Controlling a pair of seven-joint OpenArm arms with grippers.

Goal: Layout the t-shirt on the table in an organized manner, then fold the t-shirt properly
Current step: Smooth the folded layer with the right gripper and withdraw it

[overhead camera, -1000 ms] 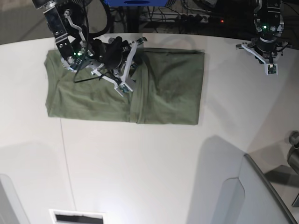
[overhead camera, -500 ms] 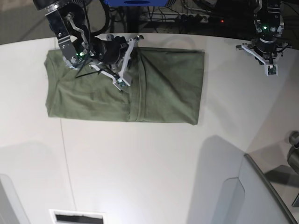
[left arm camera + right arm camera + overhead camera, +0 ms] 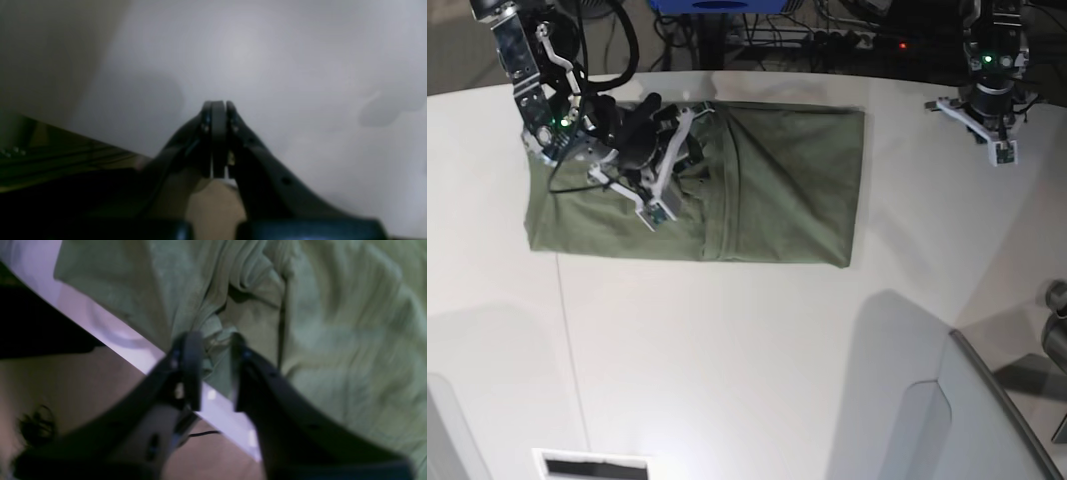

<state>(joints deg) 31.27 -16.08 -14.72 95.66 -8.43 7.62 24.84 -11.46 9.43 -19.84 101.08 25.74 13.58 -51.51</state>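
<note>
Retreating leftward, the right gripper (image 3: 667,178) spreads slightly, t-shirt (image 3: 777,190) fabric bunched beyond its empty jaws; snagged cloth could drag, spoiling the fold. Left gripper (image 3: 218,110) pressed together.

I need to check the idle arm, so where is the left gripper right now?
In the base view, the left gripper hangs at the far right over bare table, well clear of the t-shirt.

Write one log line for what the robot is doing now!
t-shirt: folded on table | right gripper: jaws parted, empty | left gripper: shut, empty

base: bright, glare low-centre | wrists: dim, blurred | soft shadows lower right
</note>
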